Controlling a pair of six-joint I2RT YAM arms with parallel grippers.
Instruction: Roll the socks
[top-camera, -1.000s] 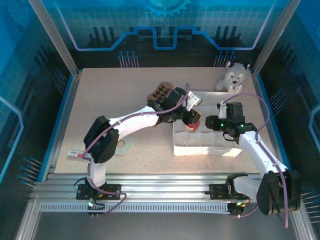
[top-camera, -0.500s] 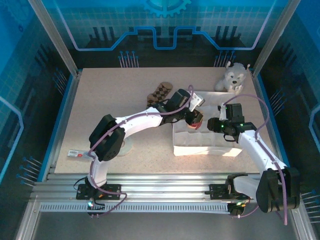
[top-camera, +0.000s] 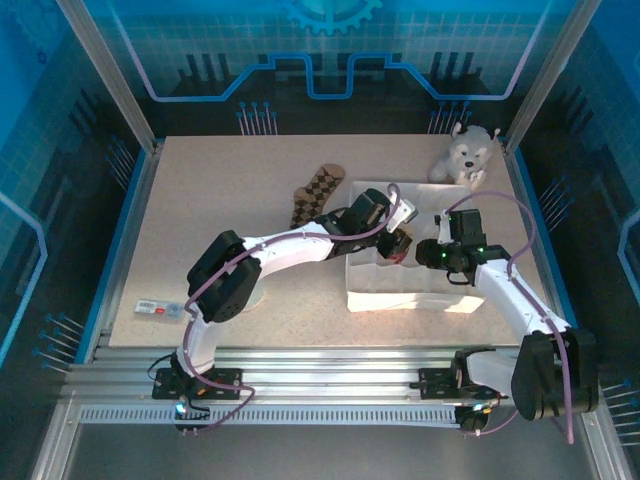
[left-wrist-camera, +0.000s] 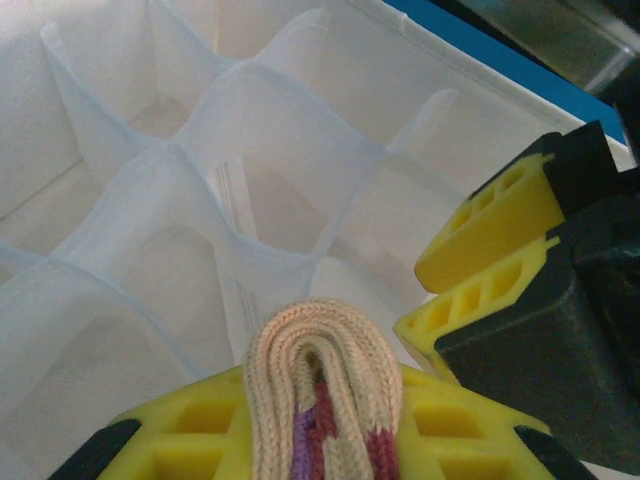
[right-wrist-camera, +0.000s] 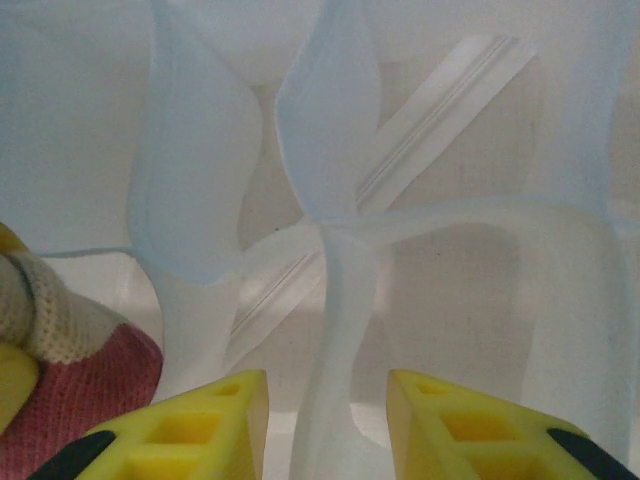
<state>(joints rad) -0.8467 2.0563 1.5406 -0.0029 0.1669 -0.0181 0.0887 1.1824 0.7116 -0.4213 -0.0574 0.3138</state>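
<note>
Left wrist: we pinch the seemingly rolled tan sock (left-wrist-camera: 300, 350) between left gripper (left-wrist-camera: 322, 425) jaws; right gripper (right-wrist-camera: 322, 415) jaws gape astride a divider (right-wrist-camera: 338, 290); argyle sock (top-camera: 318, 190) lies unrolled.

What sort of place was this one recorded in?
Probably a lab robot cell: a metal frame and blue printed panels enclose the table, with a plush dog and divided box as props.
</note>
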